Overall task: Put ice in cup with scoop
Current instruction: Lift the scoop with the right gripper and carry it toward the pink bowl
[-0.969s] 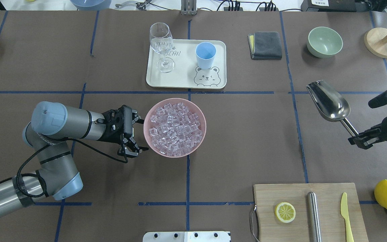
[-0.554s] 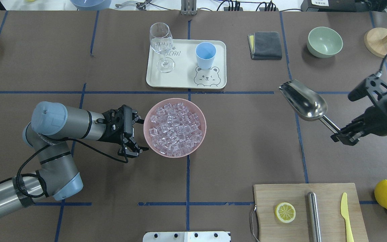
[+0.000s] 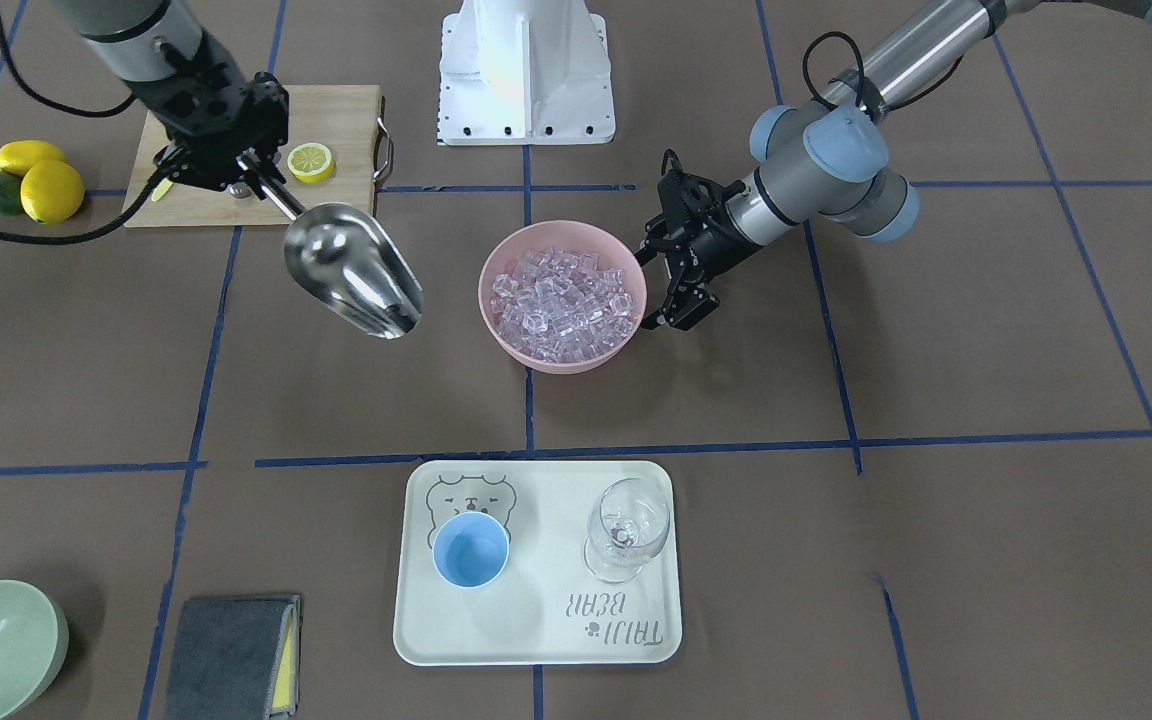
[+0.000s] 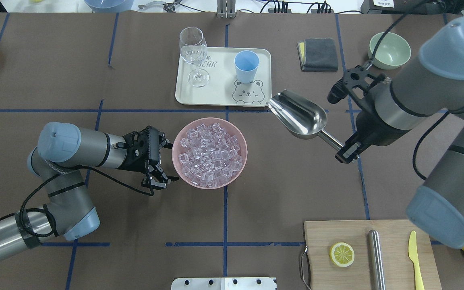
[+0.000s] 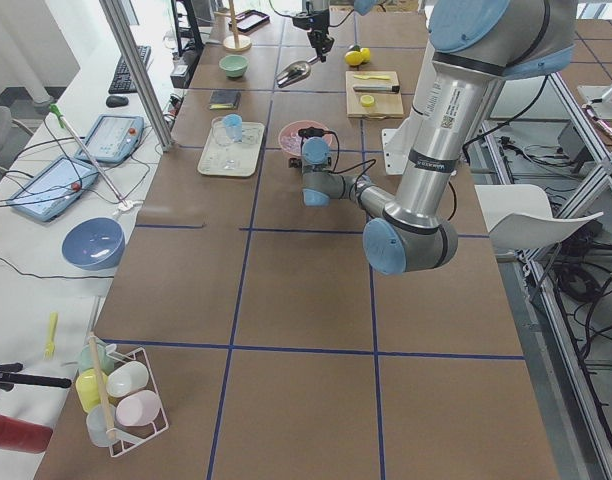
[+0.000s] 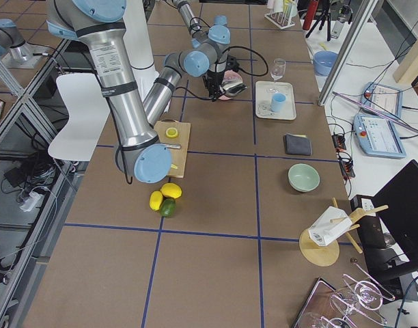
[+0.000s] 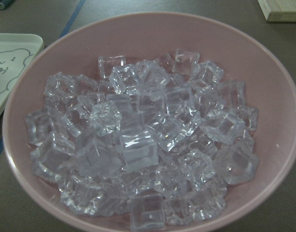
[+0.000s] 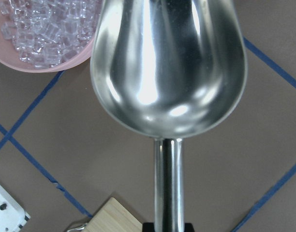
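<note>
The ice point(image 4: 210, 152) fills a pink bowl point(image 4: 179, 169) at the table's middle; it also shows in the left wrist view point(image 7: 138, 145). The light-blue cup point(image 4: 246, 65) stands empty on a cream tray point(image 4: 220, 96). My right gripper point(image 4: 345, 154) is shut on the handle of the steel scoop point(image 4: 300, 114), held empty above the table, right of the bowl and near the tray's corner. The scoop's trough fills the upper middle of the right wrist view point(image 8: 167, 63). My left gripper point(image 4: 170, 162) is open at the bowl's left rim.
A wine glass point(image 4: 193, 52) stands on the tray beside the cup. A grey cloth point(image 4: 318, 54) and a green bowl point(image 4: 389, 50) lie at the back right. A cutting board point(image 4: 361, 237) with a lemon slice, steel cylinder and yellow knife is front right.
My right arm has carried the scoop leftwards from the table's right edge to just right of the pink bowl. The left arm has not moved.
</note>
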